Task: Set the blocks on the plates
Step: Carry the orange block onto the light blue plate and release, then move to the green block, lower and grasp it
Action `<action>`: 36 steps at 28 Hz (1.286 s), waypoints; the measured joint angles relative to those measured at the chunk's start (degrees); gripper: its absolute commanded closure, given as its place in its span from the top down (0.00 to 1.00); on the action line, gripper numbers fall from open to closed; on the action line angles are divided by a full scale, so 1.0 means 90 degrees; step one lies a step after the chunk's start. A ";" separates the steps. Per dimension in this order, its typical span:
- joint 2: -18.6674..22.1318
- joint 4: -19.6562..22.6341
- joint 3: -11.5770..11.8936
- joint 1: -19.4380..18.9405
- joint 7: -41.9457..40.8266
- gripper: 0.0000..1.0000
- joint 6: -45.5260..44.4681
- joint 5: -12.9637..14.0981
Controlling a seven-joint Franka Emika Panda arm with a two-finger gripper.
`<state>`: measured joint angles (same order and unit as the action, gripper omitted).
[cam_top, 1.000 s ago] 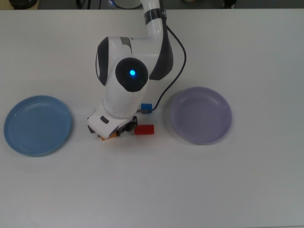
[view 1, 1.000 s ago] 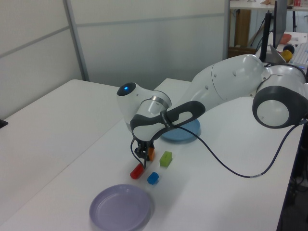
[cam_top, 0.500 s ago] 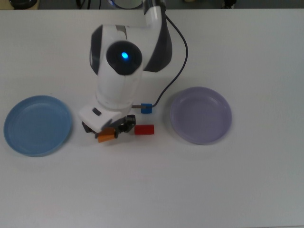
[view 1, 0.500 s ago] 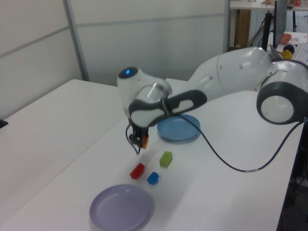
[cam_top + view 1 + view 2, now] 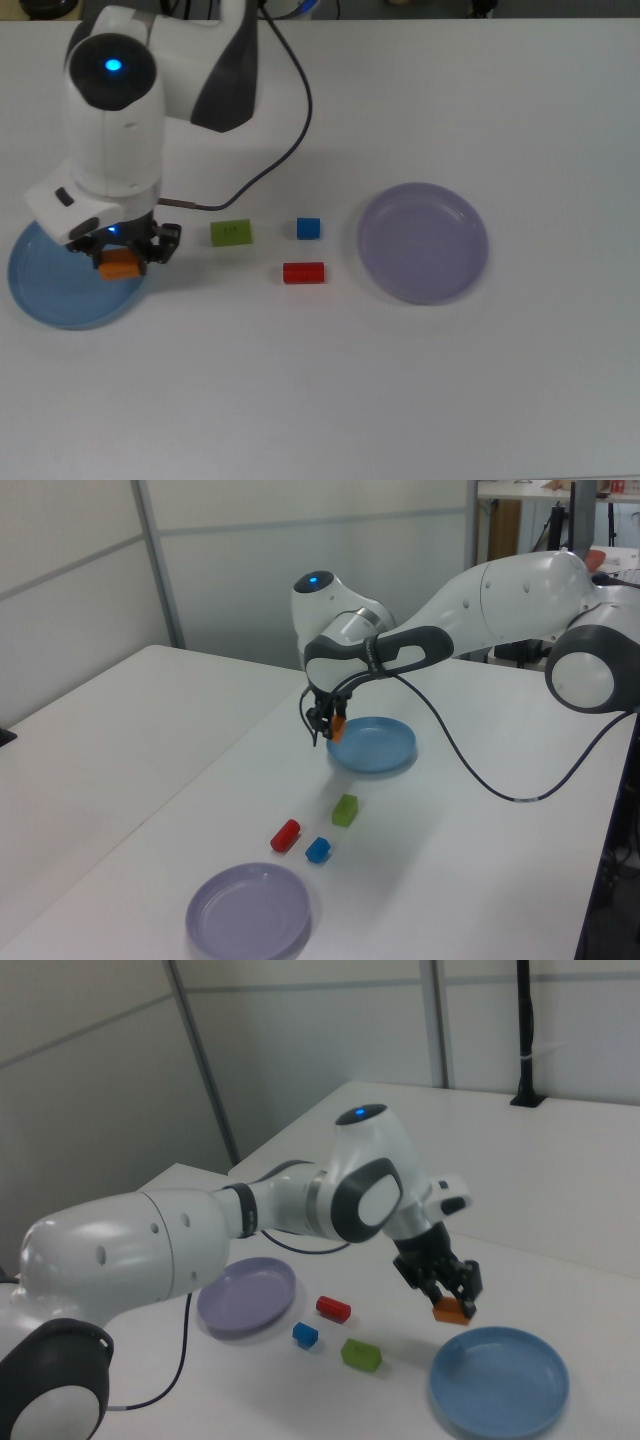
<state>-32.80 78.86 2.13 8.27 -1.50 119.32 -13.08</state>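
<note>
Top view, orange block gripper-held, lengthwise left-right

The gripper holds the orange block aloft at the light blue plate's left rim, mid-frame.

Glossy white arm, grey joint covers, blue light, trailing black cable.

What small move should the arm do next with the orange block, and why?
Probably lower it a little and release. The end effector holds the orange block in the air over the edge of the light blue plate, which has nothing in it. The other blocks lie on the table.
</note>
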 measured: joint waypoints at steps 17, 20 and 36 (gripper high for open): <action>-0.0695 0.0090 0.0002 0.0220 -0.0065 0.88 0.1166 -0.0197; -0.0684 0.0048 0.0002 0.0221 -0.0065 1.00 0.1166 -0.0197; -0.0040 -0.0075 -0.0094 0.0116 -0.0066 1.00 0.0465 -0.0146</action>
<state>-33.15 78.19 1.28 9.32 -2.09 123.51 -14.40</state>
